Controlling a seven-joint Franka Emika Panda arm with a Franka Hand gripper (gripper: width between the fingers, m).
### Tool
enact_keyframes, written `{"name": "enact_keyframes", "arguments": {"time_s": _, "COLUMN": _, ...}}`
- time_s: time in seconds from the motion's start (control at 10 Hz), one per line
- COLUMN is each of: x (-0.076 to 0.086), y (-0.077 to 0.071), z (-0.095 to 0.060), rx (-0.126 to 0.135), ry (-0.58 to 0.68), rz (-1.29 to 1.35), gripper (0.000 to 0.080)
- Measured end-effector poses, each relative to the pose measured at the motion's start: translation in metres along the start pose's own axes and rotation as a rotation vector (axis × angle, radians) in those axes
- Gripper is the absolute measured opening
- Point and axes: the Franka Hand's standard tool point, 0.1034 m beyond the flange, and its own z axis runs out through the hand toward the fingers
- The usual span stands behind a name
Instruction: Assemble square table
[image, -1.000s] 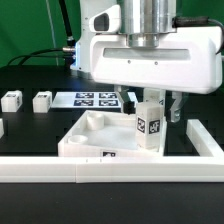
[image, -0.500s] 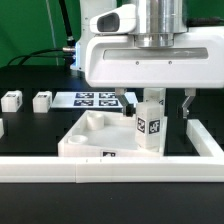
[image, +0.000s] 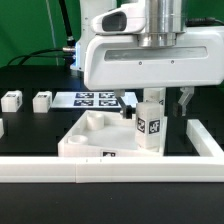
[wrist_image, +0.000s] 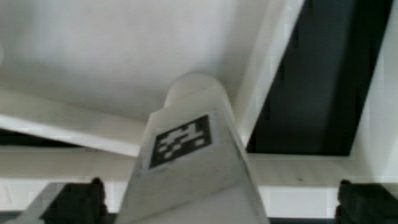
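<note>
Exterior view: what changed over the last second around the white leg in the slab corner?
The end effector drifted slightly toward the exterior view's right, jaws open either side of the short white tagged block leg, not gripping it. Nothing was taken hold of or let go. Unchanged: that leg upright in a corner of the large white plastic square slab, and the two loose white block legs beyond it.

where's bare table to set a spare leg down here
Bare black tabletop lies on the exterior view's left, bordered by the two small white block legs behind, the white square plastic slab and the long white rail fence in front. Crowded: the slab's corner where the open gripper straddles the upright white leg.
</note>
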Motion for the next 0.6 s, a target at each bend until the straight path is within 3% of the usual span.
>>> {"name": "enact_keyframes", "arguments": {"time_s": 0.3, "x": -0.0001, "y": 0.0043, "z": 0.0, "rx": -0.005, "ry": 0.0, "rz": -0.168, "gripper": 0.0648}}
{"name": "enact_keyframes", "arguments": {"time_s": 0.5, "x": -0.0001, "y": 0.0043, "z": 0.0, "rx": -0.005, "ry": 0.0, "rz": -0.167, "gripper": 0.0602}}
{"name": "enact_keyframes", "arguments": {"time_s": 0.6, "x": -0.0001, "y": 0.0043, "z": 0.0, "rx": -0.005, "ry": 0.0, "rz": -0.167, "gripper": 0.0426}}
